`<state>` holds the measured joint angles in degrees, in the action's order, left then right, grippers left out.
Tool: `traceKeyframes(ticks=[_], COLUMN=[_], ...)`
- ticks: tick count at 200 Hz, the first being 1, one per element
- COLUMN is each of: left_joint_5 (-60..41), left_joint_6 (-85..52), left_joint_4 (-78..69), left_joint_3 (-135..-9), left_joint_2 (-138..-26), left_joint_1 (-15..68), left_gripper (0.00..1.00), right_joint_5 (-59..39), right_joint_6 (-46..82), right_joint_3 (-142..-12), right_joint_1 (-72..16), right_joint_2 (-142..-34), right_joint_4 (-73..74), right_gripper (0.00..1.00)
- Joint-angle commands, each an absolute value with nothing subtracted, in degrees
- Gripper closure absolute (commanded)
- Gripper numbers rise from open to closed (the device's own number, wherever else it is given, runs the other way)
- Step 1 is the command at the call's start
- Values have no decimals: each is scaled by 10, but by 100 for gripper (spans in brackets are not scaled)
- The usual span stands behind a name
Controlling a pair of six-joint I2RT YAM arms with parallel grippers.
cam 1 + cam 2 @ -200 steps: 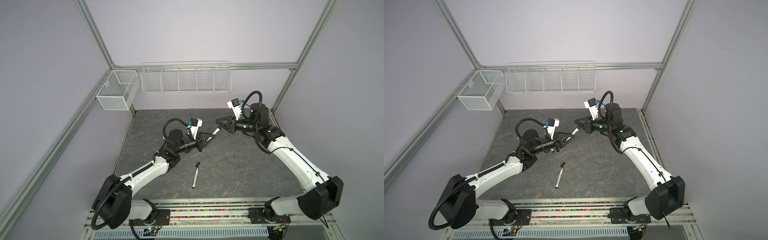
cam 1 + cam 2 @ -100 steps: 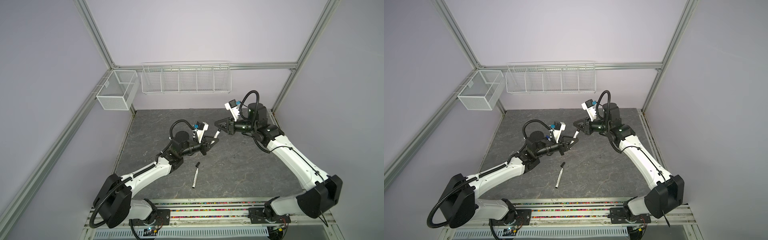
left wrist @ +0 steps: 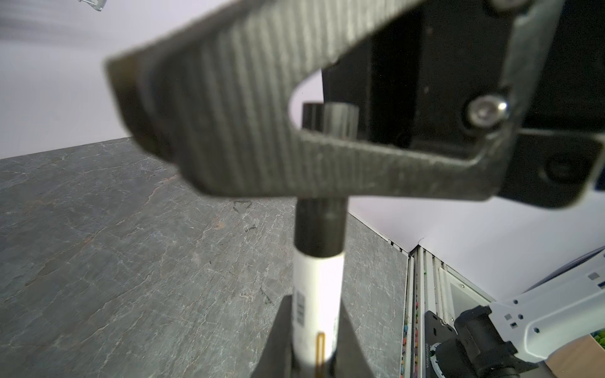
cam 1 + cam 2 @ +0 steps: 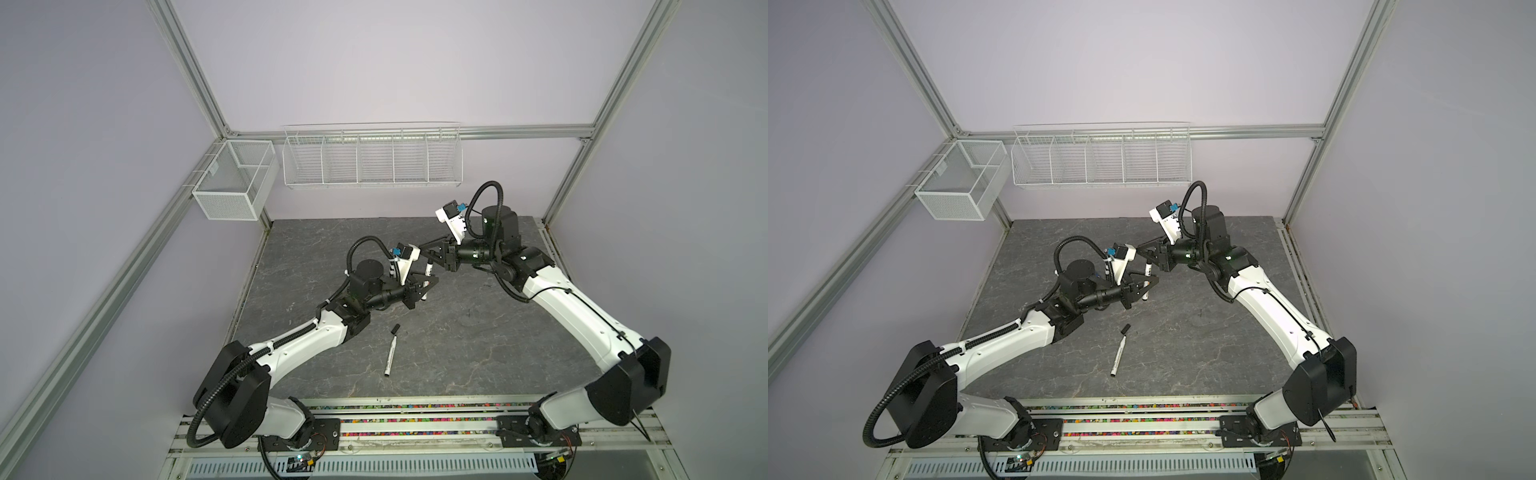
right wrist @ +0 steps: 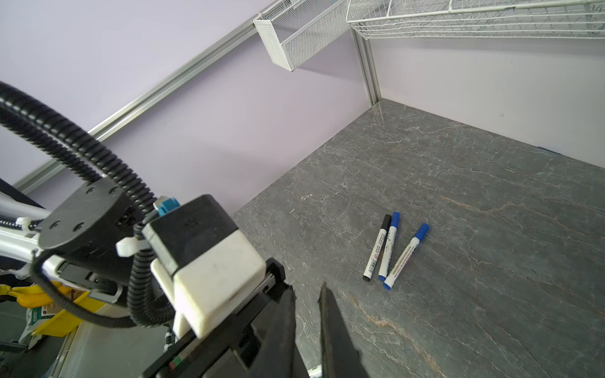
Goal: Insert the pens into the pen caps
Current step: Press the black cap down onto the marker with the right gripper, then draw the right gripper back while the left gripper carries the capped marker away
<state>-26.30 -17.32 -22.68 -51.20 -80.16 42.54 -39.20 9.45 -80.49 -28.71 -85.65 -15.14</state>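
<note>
A white pen (image 4: pixel 426 279) with a black pen cap (image 3: pixel 319 229) on its end stands nearly upright above the table's middle. My left gripper (image 4: pixel 424 289) (image 3: pixel 316 304) is shut on its barrel. My right gripper (image 4: pixel 428 257) (image 5: pixel 307 289) is shut on that cap, one finger (image 3: pixel 245 131) crossing in front of it. Another white pen (image 4: pixel 390 355) lies on the table nearer the front, a black cap (image 4: pixel 395 329) slightly askew at its far end. In the right wrist view three capped pens lie together: one black (image 5: pixel 378 248), two blue (image 5: pixel 389 245) (image 5: pixel 406 257).
The grey stone table (image 4: pixel 478 332) is walled on three sides. A white wire rack (image 4: pixel 372 160) and a mesh box (image 4: pixel 232 187) hang at the back, above the table. The arms' base rail (image 4: pixel 415 415) runs along the front edge.
The left arm has moved slightly to the right, bringing the held pen from a slant to nearly upright. The right gripper has shifted slightly left with the cap end.
</note>
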Motion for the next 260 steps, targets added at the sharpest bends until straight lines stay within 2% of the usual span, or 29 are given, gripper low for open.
traceKeyframes(ticks=[1,34,95,120,138,156,171,194,216,260], left_joint_5=[-144,-135,-90,-74,-74,-70,-64,-13,61,197], left_joint_6=[-197,-197,-217,-205,-225,-270,-303,-333,-358,-386], left_joint_4=[-496,-491,-461,-434,-436,-457,-487,-512,-502,-350], left_joint_3=[-584,-584,-532,-512,-492,-460,-428,-390,-379,-449], left_joint_2=[-748,-751,-741,-752,-774,-801,-828,-865,-901,-984], left_joint_1=[383,381,385,411,427,430,431,430,430,425], left_gripper=[100,100,100,100,100,100,100,100,100,100], right_joint_5=[-451,-434,-483,-495,-490,-485,-472,-439,-384,-350], right_joint_6=[72,74,114,133,149,169,195,229,220,215], right_joint_3=[-754,-753,-731,-732,-737,-738,-724,-696,-682,-667], right_joint_1=[-324,-319,-276,-277,-275,-265,-250,-225,-216,-207], right_joint_2=[-905,-903,-887,-887,-880,-865,-843,-805,-778,-760], right_joint_4=[-407,-412,-363,-338,-319,-290,-248,-191,-199,-225], right_gripper=[93,93,92,87,75,50,38,34,34,35])
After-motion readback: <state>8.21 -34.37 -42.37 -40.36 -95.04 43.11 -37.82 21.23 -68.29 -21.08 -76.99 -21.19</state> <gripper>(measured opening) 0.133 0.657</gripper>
